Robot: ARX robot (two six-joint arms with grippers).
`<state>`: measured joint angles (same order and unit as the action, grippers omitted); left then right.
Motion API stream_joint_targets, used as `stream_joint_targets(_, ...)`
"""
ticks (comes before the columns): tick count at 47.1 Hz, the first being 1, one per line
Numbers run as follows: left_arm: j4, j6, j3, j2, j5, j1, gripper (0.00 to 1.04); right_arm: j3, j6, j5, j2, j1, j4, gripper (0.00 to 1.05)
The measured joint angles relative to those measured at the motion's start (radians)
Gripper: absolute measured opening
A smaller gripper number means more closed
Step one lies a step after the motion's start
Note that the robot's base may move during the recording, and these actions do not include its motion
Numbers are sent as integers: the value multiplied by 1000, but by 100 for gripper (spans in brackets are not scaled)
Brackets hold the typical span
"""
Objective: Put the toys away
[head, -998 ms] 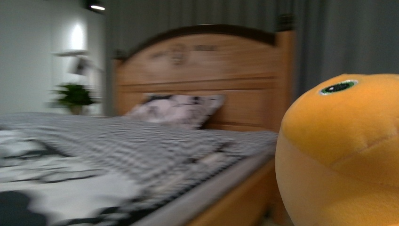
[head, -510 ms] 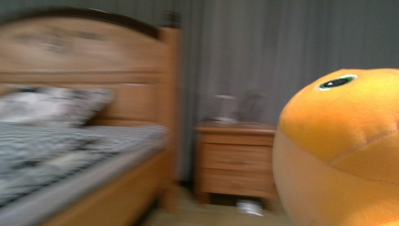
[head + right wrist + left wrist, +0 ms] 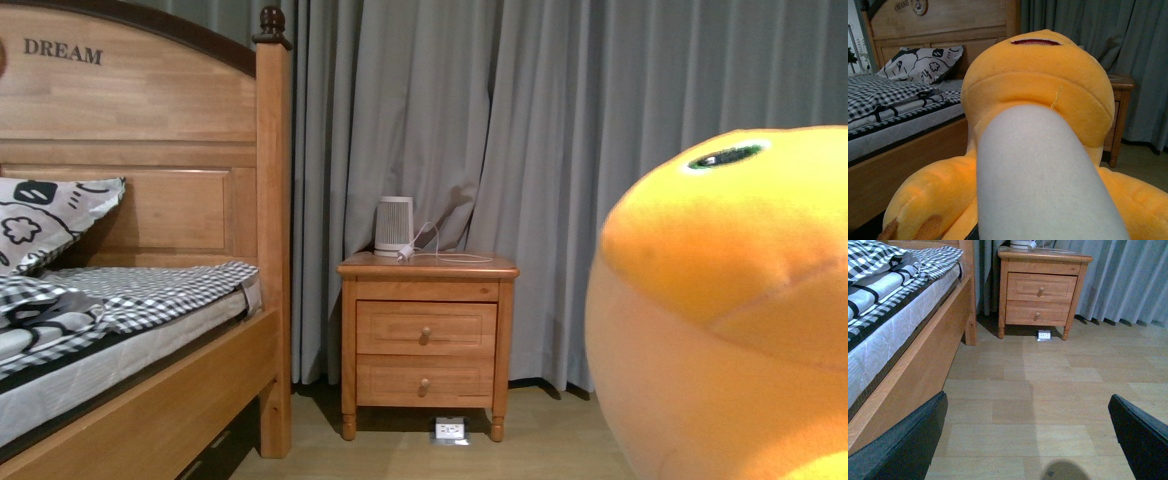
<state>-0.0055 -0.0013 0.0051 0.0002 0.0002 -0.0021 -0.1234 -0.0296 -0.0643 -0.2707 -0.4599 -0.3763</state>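
The plush toy (image 3: pixel 720 300) hides my right gripper, so I can't tell its grip; the left gripper (image 3: pixel 1027 400) gapes empty, so I'd carry slowly, clear of the bed (image 3: pixel 150 400) and nightstand (image 3: pixel 427 330).

Plush toy (image 3: pixel 730 300): cropped by the front view's right and lower edges. Right end effector: hidden by the toy in its wrist view. Bed (image 3: pixel 150 400): cut off at left.

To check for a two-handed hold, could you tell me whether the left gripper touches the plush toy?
Apart. The left wrist view shows the left gripper open, only floor between its fingers, no plush toy.
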Motion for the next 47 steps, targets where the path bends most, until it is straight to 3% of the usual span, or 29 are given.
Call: stream_joint_targets(47, 0, 0, 0, 0, 0, 0, 98, 0, 0, 0, 0, 0, 0, 11)
